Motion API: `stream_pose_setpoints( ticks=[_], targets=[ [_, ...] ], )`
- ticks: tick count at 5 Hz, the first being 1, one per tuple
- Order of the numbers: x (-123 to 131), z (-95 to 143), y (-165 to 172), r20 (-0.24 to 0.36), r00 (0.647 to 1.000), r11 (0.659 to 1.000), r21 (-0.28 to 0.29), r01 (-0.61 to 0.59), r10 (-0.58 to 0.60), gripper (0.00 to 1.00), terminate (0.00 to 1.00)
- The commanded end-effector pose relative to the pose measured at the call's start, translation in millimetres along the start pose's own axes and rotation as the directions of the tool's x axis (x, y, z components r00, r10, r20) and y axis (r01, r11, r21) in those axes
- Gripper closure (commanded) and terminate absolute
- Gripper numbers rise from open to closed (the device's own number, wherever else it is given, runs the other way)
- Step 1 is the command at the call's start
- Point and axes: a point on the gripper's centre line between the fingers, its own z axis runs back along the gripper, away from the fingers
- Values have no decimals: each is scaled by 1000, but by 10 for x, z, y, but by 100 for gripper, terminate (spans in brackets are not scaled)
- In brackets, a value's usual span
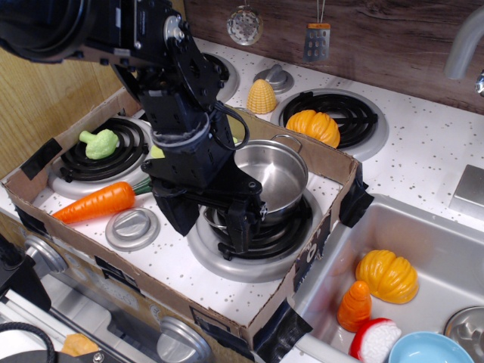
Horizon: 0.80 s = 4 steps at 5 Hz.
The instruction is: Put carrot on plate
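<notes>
Orange and tapered, the long plastic toy carrot (97, 202) is lying on its side on the white speckled stove top (174, 265) inside a low cardboard surround (227, 314), its dark green stem end pointing toward the robot and its tip pointing to the left wall of the cardboard. It is sitting between the back-left black coil burner (113, 155), where a pale green toy broccoli (100, 142) is resting, and a grey round knob (132, 228) just in front of it. The black robot arm (178, 98) is reaching down from the upper left, and its black gripper (215, 219) is hanging over the front burner, just beside the shiny steel pot (274, 175) and well clear of the carrot. Its 2 fingers (240, 227) are pointing downward with a gap showing between them, and nothing is visibly held in that gap — though the view is too dark to judge how wide they are parted. Only a sliver of pale yellow-green, probably the small round plate (239, 130), is peeking out behind the arm, next to the pot's far side. Outside the cardboard, a yellow toy corn (262, 96) and an orange toy pumpkin (318, 126) are sitting near the back-right burner, while the sink (446, 249) at right is holding another orange pumpkin (388, 275), a short orange cone toy (355, 305) and a light blue dish (429, 349).
</notes>
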Motion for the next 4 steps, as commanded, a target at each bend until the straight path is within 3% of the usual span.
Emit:
stream_pose_setpoints(
  ticks=[1,2,3,4],
  targets=[
    [0,0,0,0,1000,1000,0,0,0,0,0],
    [-19,246,88,-71,994,993,76,91,-85,0,0],
    [-73,465,218,-126,963,955,152,255,-237,0,0],
    [-91,493,381,-138,932,918,174,356,-335,0,0]
  ],
)
